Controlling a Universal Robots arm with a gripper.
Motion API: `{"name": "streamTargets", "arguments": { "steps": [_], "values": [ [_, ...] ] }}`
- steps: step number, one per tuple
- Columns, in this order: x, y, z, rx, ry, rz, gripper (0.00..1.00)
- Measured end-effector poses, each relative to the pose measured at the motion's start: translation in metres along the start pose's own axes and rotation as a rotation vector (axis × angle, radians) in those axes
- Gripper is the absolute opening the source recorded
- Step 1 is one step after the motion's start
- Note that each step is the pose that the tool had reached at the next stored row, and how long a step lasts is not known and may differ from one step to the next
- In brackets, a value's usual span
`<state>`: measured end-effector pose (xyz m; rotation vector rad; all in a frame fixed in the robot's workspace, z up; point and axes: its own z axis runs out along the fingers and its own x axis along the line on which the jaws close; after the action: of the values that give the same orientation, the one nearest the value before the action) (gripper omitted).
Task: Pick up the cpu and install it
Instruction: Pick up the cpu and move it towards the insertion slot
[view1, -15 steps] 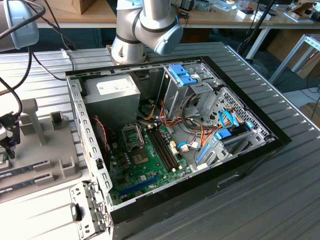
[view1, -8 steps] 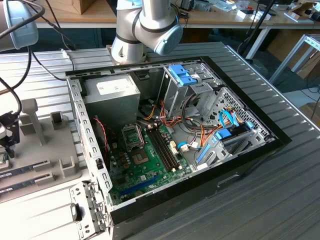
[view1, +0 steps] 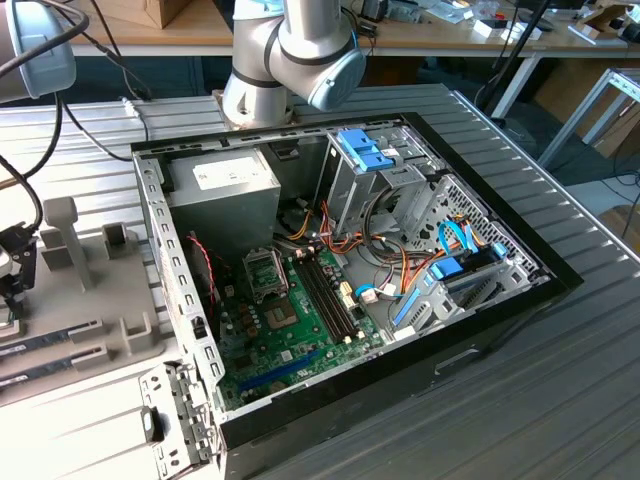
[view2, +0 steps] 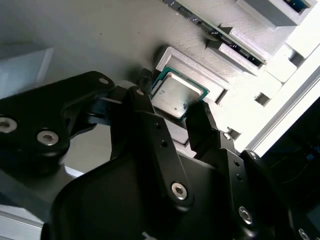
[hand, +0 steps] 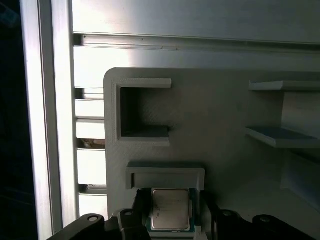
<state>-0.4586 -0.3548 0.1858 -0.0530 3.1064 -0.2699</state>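
The cpu, a small square chip with a silver top and a thin green rim, lies in a shallow pocket of a grey printed holder tray. My gripper is down over it. Its two black fingers are closing on opposite edges of the chip, which rests in the pocket. In the first wrist view the cpu sits between the same fingers. In the exterior view the gripper is low over the holder tray at that view's left. The open computer case holds the green motherboard with its hinged socket frame.
A grey power-supply box, drive cages with blue clips and loose cables crowd the case. The memory slots on the board are empty. The holder tray has raised ledges and slots. The arm's base rises behind the case.
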Motion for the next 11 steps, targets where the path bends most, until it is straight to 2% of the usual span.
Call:
{"name": "streamTargets", "arguments": {
  "steps": [2, 11],
  "values": [
    [0.0000, 0.0000, 0.0000, 0.0000, 0.0000, 0.000, 0.47],
    [0.0002, 0.0000, 0.0000, 0.0000, -0.0001, 0.000, 0.47]
  ]
}}
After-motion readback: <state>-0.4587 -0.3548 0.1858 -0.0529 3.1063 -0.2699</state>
